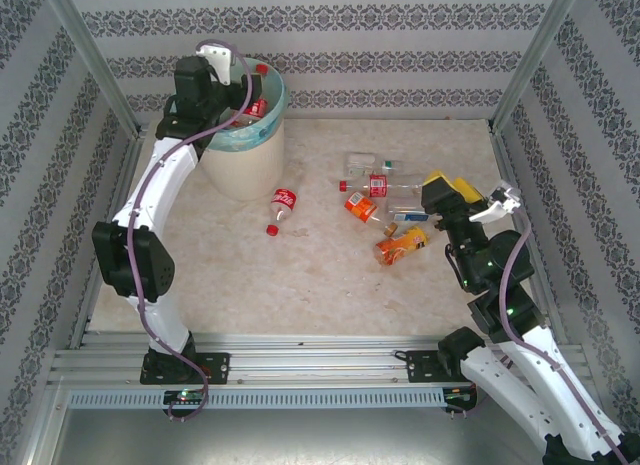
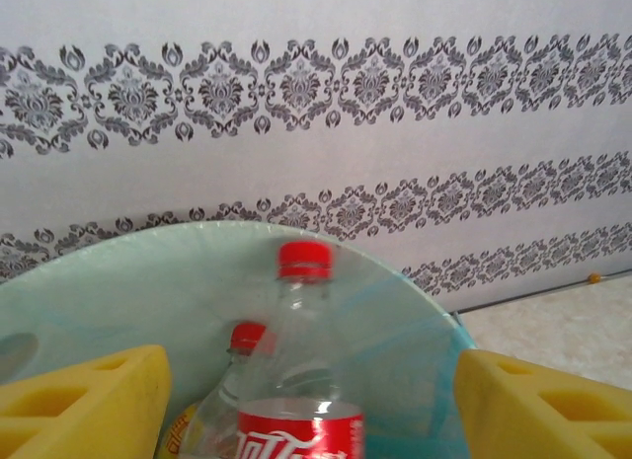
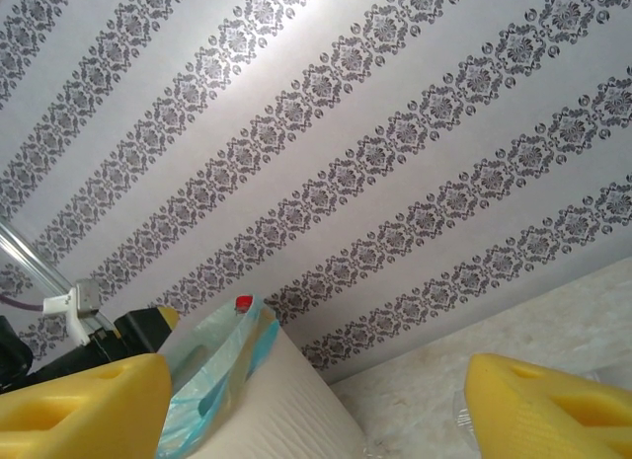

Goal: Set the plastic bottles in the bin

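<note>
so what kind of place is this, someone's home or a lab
Probably a lab test cell, not a home: wallpaper panels between aluminium frame posts, and a robot arm bolted to a metal rail.

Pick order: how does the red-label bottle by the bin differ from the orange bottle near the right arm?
Red-label bottle is clear; orange bottle is mostly orange. Red-label bottle lies alone by the bin; orange bottle sits among other bottles. Both lie flat on the table.
</note>
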